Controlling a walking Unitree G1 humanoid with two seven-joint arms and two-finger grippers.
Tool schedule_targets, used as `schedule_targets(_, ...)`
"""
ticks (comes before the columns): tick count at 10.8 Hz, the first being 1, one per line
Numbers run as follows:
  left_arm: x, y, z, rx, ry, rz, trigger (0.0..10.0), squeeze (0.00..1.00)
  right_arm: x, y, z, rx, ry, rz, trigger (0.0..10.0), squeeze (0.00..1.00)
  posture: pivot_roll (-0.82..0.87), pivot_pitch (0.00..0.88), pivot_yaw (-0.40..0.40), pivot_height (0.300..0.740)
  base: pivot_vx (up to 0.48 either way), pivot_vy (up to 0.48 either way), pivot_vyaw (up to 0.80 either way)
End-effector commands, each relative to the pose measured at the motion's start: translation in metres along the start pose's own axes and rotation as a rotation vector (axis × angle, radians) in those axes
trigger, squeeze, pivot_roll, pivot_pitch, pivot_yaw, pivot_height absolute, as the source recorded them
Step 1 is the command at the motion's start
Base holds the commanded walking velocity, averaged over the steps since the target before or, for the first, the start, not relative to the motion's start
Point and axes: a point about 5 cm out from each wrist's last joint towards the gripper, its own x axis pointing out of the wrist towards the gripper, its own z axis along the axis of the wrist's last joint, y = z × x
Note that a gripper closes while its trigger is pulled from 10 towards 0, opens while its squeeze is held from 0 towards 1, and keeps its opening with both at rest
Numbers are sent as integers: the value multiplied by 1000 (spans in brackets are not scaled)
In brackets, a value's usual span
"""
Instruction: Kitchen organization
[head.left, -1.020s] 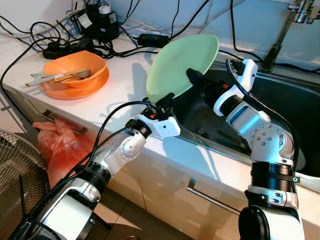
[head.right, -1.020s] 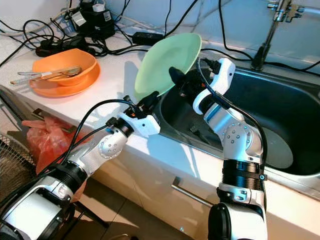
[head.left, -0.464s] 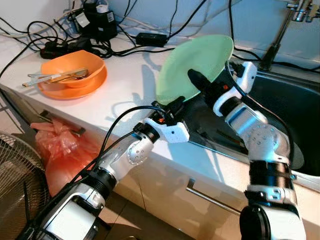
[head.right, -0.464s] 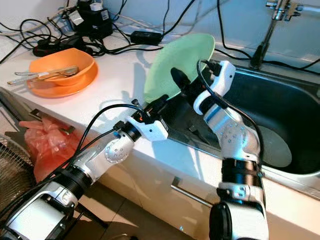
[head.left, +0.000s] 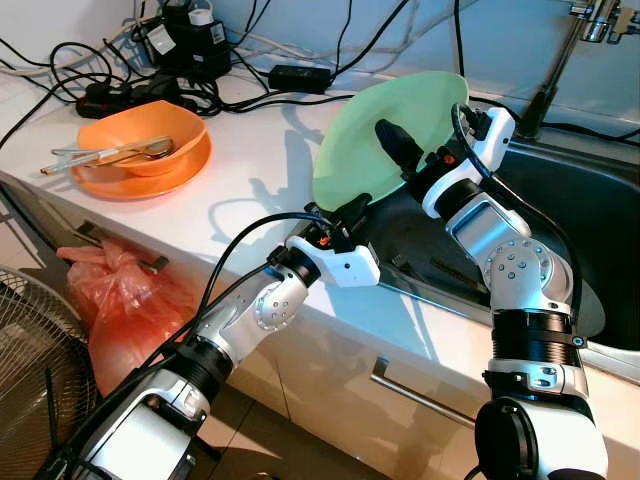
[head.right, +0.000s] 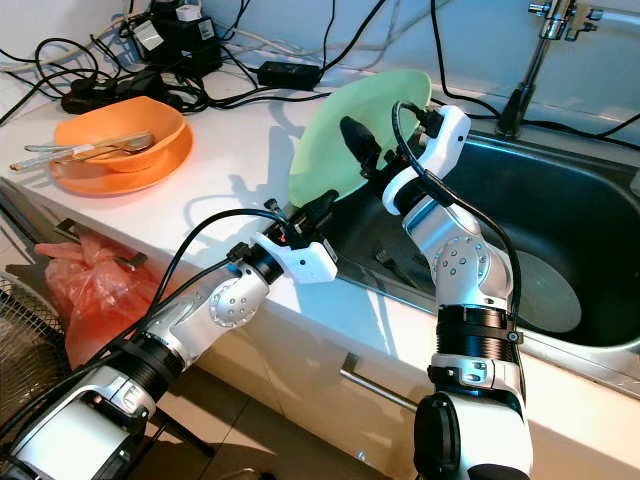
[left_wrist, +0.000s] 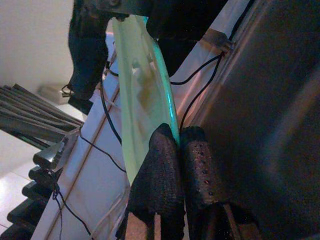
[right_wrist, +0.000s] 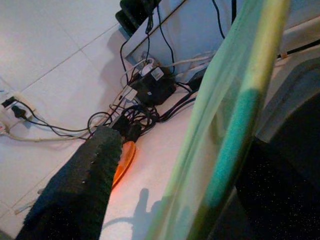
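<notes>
The green plate (head.left: 385, 135) stands tilted on edge over the sink (head.left: 585, 215) rim, hiding part of the basin. The left claw (head.left: 352, 213) is clamped on its 6 o'clock edge. The right claw (head.left: 398, 150) is open around its 3 o'clock rim.

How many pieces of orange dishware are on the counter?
2: an orange bowl holding cutlery, sitting on an orange plate at the counter's left end. More could be hidden beneath the bowl.

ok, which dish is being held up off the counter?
The green plate, pinched by the left gripper above the sink edge. The orange bowl sits on the counter, with utensils inside.
</notes>
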Motion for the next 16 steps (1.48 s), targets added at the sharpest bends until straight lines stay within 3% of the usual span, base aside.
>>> schedule_targets(1, -4, -10, 0, -7, 9, -40, 0, 0, 2, 2, 3, 0, -16, 11, 0, 0, -44, 44, 26, 740, 0, 0, 0)
schedule_targets(16, -3, -10, -4, 0, 29, -44, 0, 0, 3, -7, 4, 0, -30, -45, 0, 0, -48, 46, 27, 740, 0, 0, 0)
